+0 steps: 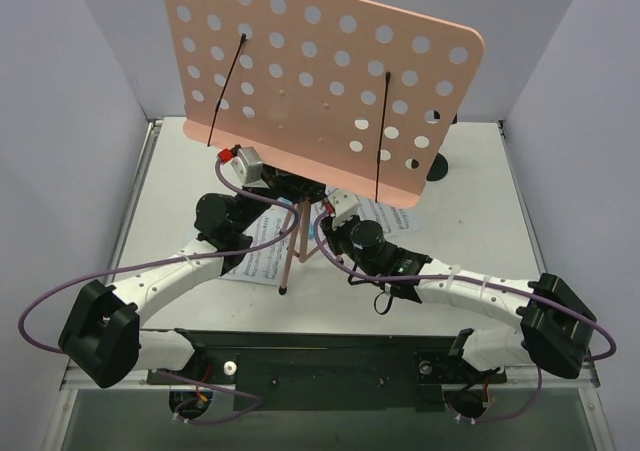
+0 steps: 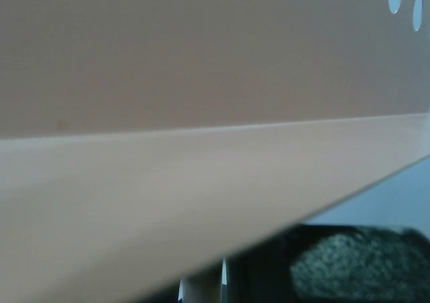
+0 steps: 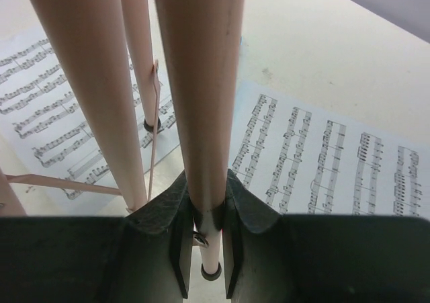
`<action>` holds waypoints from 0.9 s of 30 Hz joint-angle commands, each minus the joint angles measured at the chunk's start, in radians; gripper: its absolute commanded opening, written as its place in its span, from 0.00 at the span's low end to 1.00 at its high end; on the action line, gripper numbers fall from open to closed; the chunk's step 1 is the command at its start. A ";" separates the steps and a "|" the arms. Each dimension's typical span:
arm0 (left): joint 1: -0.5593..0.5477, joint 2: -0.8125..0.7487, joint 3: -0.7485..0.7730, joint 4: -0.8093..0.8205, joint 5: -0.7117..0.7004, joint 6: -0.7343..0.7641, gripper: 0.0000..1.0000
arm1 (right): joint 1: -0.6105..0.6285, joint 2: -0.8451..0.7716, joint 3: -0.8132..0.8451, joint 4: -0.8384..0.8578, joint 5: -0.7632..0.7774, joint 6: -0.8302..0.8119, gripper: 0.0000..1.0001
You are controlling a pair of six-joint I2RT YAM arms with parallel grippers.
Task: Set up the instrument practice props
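Pink perforated music stand [image 1: 320, 81] stands mid-bench [image 1: 485, 221], its desk tilted toward the overhead camera, with both white sheet-music pages [image 3: 322, 162] lying flat under the tripod legs [image 3: 94, 81]. My right hand [image 3: 205, 249] pinches one leg just above its black foot cap [image 3: 210, 273]; my left hand [image 1: 288, 186] sits tucked under the desk's lip, and I cannot tell whether its fingers are spread or closed. Black round mic stand base [image 1: 437, 167] shows behind the desk's right edge
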 commanded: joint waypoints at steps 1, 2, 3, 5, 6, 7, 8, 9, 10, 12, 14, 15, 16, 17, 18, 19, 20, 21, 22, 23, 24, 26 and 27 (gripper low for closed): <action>-0.006 -0.084 0.019 0.210 0.071 0.082 0.00 | -0.027 0.005 -0.045 0.151 0.148 -0.150 0.00; -0.006 -0.087 0.013 0.199 0.068 0.108 0.00 | -0.030 0.007 -0.052 0.159 0.169 -0.169 0.00; -0.004 -0.095 0.005 0.180 0.066 0.120 0.00 | -0.041 0.007 -0.062 0.167 0.177 -0.176 0.00; -0.004 -0.098 -0.006 0.163 0.069 0.151 0.00 | -0.059 0.007 -0.078 0.176 0.195 -0.190 0.00; -0.004 -0.100 -0.009 0.159 0.071 0.163 0.00 | -0.066 0.001 -0.082 0.178 0.199 -0.200 0.00; -0.004 -0.101 -0.015 0.154 0.071 0.169 0.00 | -0.082 -0.001 -0.094 0.184 0.200 -0.203 0.00; -0.002 -0.100 -0.021 0.154 0.071 0.173 0.00 | -0.090 -0.012 -0.107 0.187 0.203 -0.209 0.00; -0.001 -0.100 -0.024 0.156 0.072 0.173 0.00 | -0.107 -0.016 -0.111 0.187 0.202 -0.213 0.00; -0.001 -0.095 -0.029 0.159 0.075 0.173 0.00 | -0.118 -0.033 -0.121 0.181 0.202 -0.213 0.00; 0.002 -0.087 -0.036 0.168 0.085 0.170 0.00 | -0.148 -0.061 -0.130 0.158 0.197 -0.213 0.00; 0.008 -0.077 -0.038 0.179 0.091 0.159 0.00 | -0.182 -0.085 -0.136 0.129 0.192 -0.203 0.00; 0.011 -0.072 -0.040 0.186 0.094 0.154 0.00 | -0.205 -0.094 -0.138 0.118 0.191 -0.196 0.00; 0.014 -0.063 -0.036 0.191 0.095 0.147 0.00 | -0.211 -0.113 -0.142 0.104 0.188 -0.196 0.00; 0.017 -0.057 -0.035 0.195 0.104 0.143 0.00 | -0.227 -0.118 -0.144 0.098 0.186 -0.193 0.00; 0.019 -0.051 -0.029 0.196 0.108 0.140 0.00 | -0.234 -0.131 -0.147 0.089 0.186 -0.193 0.00; 0.021 -0.047 -0.026 0.192 0.114 0.139 0.00 | -0.245 -0.140 -0.150 0.084 0.186 -0.194 0.00; 0.022 -0.041 -0.021 0.189 0.112 0.139 0.00 | -0.257 -0.141 -0.148 0.070 0.192 -0.193 0.00; 0.027 -0.038 -0.021 0.183 0.115 0.140 0.00 | -0.262 -0.141 -0.145 0.066 0.200 -0.191 0.00; 0.030 -0.035 -0.014 0.180 0.115 0.140 0.00 | -0.271 -0.142 -0.133 0.041 0.199 -0.190 0.00; 0.039 -0.032 -0.010 0.170 0.121 0.136 0.00 | -0.276 -0.139 -0.127 0.035 0.197 -0.188 0.00; 0.045 -0.024 0.003 0.165 0.126 0.133 0.00 | -0.282 -0.136 -0.116 0.018 0.196 -0.187 0.00; 0.070 -0.008 0.034 0.133 0.155 0.127 0.00 | -0.291 -0.127 -0.095 -0.005 0.183 -0.179 0.00; 0.085 -0.001 0.049 0.105 0.179 0.124 0.00 | -0.294 -0.115 -0.089 -0.010 0.183 -0.173 0.00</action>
